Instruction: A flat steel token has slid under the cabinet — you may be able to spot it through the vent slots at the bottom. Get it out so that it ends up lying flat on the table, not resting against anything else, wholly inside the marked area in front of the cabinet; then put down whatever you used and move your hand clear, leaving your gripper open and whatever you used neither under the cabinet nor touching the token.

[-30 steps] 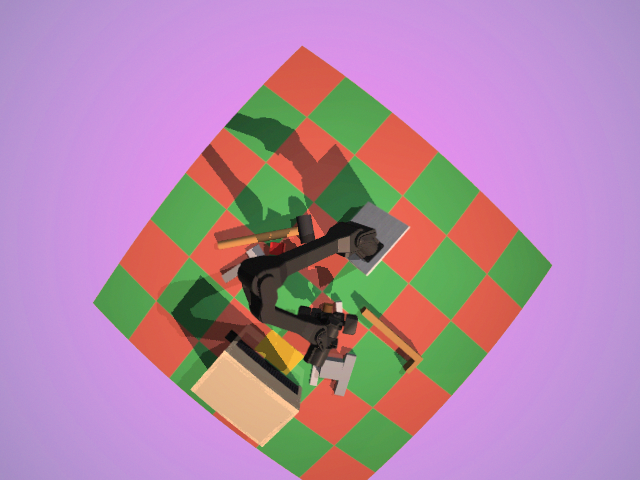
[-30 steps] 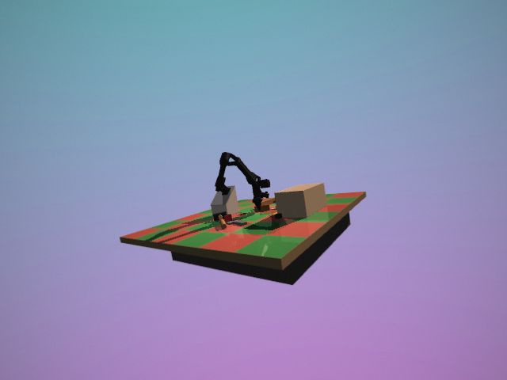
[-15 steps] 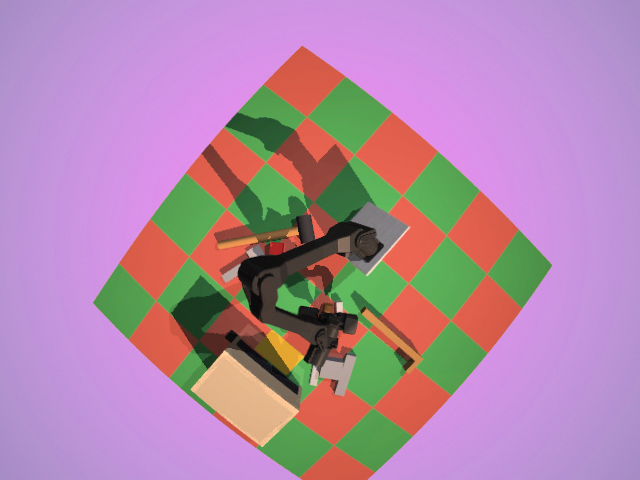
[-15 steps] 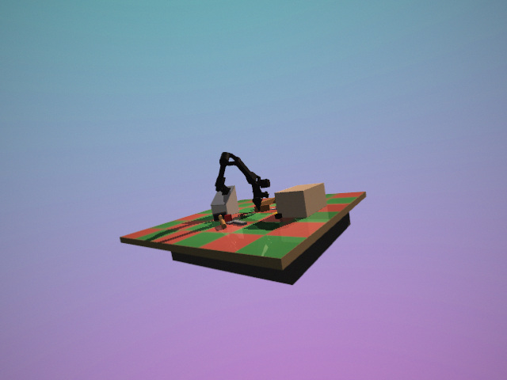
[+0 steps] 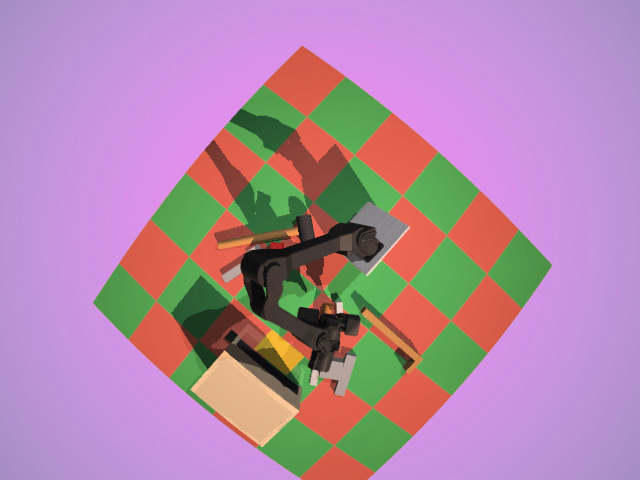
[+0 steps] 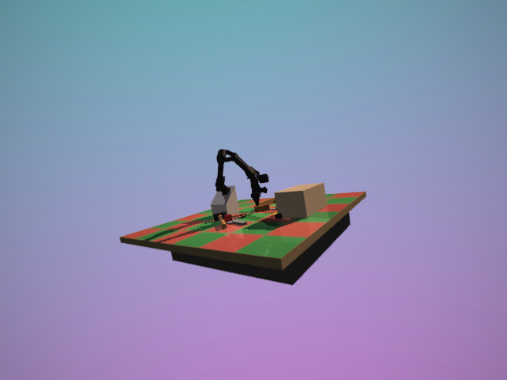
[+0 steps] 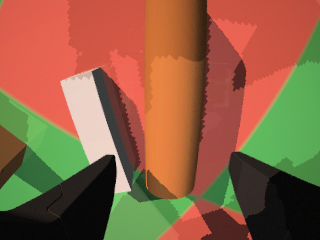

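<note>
My gripper (image 6: 257, 203) (image 7: 174, 163) is open. Its fingertips stand on either side of a round orange handle (image 7: 175, 115) (image 5: 327, 308), with gaps on both sides. The handle's far end is out of the wrist view. The beige cabinet (image 5: 245, 397) (image 6: 291, 204) has a dark strip (image 5: 266, 365) along its front base. The yellow marked area (image 5: 279, 352) lies in front of it. The steel token cannot be made out. A wooden L-shaped stick (image 5: 390, 335) lies right of the gripper in the top view.
A white block (image 7: 90, 120) (image 5: 339, 306) lies beside the handle. A grey H-like piece (image 5: 342, 376) lies near the cabinet's right end. Near the arm's elbow are an orange rod (image 5: 248, 240), a black cylinder (image 5: 305, 226), a red block (image 5: 277, 245) and a grey bar (image 5: 232, 272).
</note>
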Controlling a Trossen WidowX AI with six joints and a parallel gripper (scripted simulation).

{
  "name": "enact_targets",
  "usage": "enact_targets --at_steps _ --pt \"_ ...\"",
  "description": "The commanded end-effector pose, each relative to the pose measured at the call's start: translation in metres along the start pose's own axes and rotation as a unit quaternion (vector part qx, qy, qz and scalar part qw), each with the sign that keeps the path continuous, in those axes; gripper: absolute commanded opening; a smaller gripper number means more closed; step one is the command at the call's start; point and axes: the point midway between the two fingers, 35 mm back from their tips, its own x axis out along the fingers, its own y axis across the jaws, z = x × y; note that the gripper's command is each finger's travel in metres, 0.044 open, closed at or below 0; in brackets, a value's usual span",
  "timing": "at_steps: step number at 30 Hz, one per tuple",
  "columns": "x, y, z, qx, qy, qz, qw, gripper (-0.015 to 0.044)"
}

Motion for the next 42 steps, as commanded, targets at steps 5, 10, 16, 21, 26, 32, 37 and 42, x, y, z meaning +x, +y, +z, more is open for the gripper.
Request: enact_targets --at_steps 5,10,16,21,26,32,37,42 --pt "-0.03 -0.001 0.004 -0.002 -0.006 0.002 1.0 0.027" --pt "-0.036 -0.001 0.004 -0.004 -0.006 0.002 1.0 0.027" --pt "-0.035 -0.001 0.003 0.002 -0.006 0.002 1.0 0.027" --pt "-0.035 -0.001 0.002 0.019 -0.006 0.002 1.0 0.027" --pt "-0.035 -0.001 0.002 0.039 -0.006 0.002 0.999 0.027" --pt "-0.035 -0.001 0.002 0.063 -0.005 0.002 0.998 0.027" --pt "-0.035 -0.001 0.002 0.082 -0.005 0.003 0.997 0.027" --pt "-0.035 -0.001 0.002 0.102 -0.005 0.003 0.995 0.027"
